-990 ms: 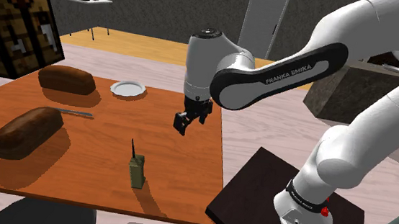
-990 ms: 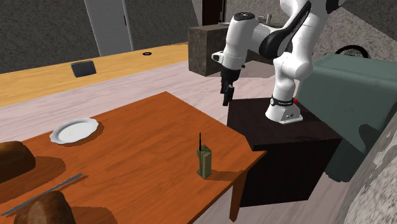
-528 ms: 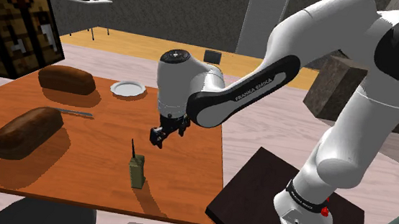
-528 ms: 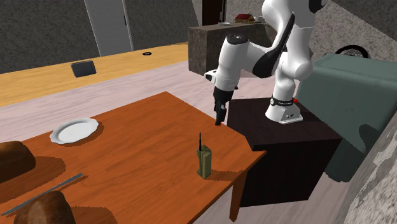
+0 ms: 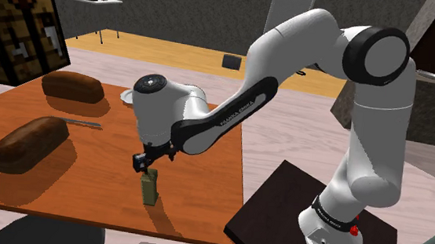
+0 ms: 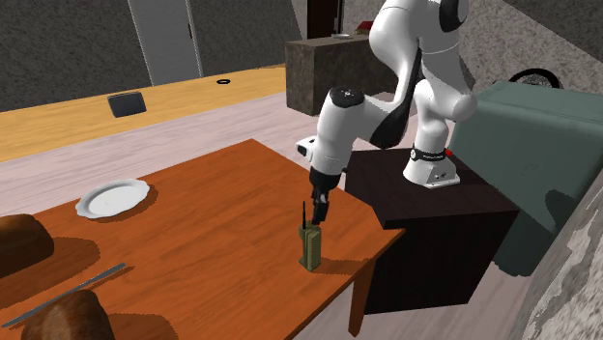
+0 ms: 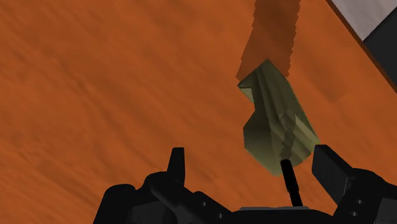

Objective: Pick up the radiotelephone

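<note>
The radiotelephone (image 5: pixel 149 187) is a small olive-green handset with a thin black antenna. It stands upright near the front edge of the orange table (image 5: pixel 86 179), close to the corner by the stand. My gripper (image 5: pixel 144 163) hangs right over its top, at antenna height. In the second exterior view the gripper (image 6: pixel 318 208) sits just above and behind the radiotelephone (image 6: pixel 310 247). In the wrist view the fingers (image 7: pixel 177 164) stand apart. The radiotelephone (image 7: pixel 277 124) lies between them, nearer one finger and touched by neither, so the gripper (image 7: pixel 252 160) is open.
Two brown loaves (image 5: pixel 73 87) (image 5: pixel 26 142) lie on the far side of the table, with a knife (image 5: pixel 82 123) between them. A white plate (image 6: pixel 114 198) sits further back. The dark stand (image 5: pixel 296 217) is next to the table's corner.
The arm has swung down and across the table from above its edge near the stand. The gripper now hangs directly over the radiotelephone, which has not moved.
</note>
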`<state>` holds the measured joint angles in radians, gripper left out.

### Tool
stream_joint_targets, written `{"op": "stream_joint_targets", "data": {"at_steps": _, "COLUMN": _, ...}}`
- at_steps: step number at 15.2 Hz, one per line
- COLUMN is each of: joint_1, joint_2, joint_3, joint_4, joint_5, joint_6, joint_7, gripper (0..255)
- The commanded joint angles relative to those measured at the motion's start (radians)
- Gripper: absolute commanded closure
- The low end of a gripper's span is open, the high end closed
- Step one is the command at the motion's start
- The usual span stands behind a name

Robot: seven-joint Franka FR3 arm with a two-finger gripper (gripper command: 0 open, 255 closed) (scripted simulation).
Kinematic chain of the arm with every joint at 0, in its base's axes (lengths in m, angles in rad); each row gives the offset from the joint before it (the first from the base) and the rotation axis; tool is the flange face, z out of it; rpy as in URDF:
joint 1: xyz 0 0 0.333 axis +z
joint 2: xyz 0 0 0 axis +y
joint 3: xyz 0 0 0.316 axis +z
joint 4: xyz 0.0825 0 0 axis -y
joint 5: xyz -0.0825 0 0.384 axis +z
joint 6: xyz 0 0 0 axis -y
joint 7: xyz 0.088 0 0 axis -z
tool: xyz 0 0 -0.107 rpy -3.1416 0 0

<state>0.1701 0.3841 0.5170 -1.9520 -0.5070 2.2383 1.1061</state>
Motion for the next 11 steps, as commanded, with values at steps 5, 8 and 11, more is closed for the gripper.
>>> {"op": "stream_joint_targets", "data": {"at_steps": 5, "joint_1": 0.068, "joint_2": 0.143, "joint_3": -0.04, "joint_4": 0.113, "joint_5": -0.078, "joint_6": 0.008, "joint_7": 0.069, "gripper": 0}}
{"op": "stream_joint_targets", "data": {"at_steps": 8, "joint_1": 0.076, "joint_2": 0.169, "joint_3": -0.053, "joint_4": 0.111, "joint_5": -0.098, "joint_6": 0.032, "joint_7": 0.086, "gripper": 0}}
{"op": "stream_joint_targets", "data": {"at_steps": 11, "joint_1": 0.081, "joint_2": 0.184, "joint_3": -0.06, "joint_4": 0.111, "joint_5": -0.108, "joint_6": 0.044, "joint_7": 0.095, "gripper": 0}}
